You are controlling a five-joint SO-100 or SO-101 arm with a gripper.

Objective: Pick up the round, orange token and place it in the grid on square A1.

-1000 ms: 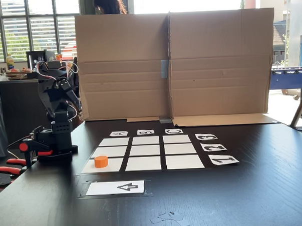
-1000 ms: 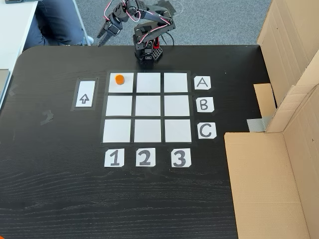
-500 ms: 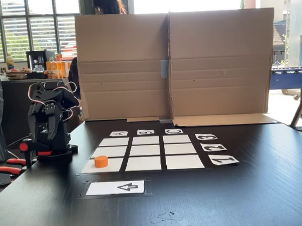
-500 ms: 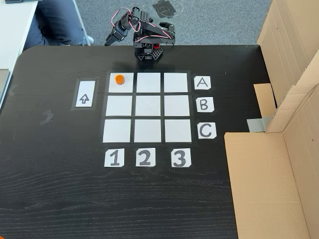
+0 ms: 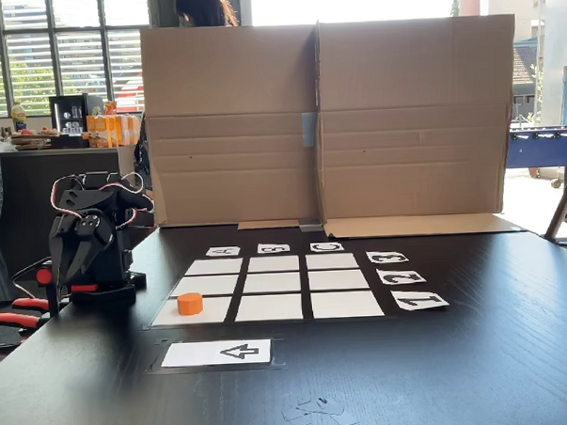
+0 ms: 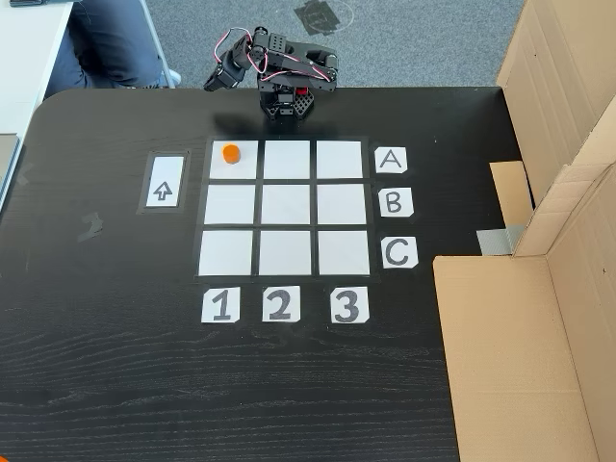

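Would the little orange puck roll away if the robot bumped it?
Probably not. The token is short, wide and lies flat on its white square, so a bump would likely slide it rather than tip or roll it. It looks solid and stiff, so the gripper probably wouldn't squash it. On smooth paper it might skid easily.

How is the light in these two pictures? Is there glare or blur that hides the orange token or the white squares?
In the low fixed view, bright windows behind the brown cardboard screen backlight the scene, and the glossy black table reflects that light; the small orange cylindrical token stays sharp. In the high fixed view, the light is even, the 3x3 grid of white paper squares is crisp, and the folded black arm's gripper is too small to judge.
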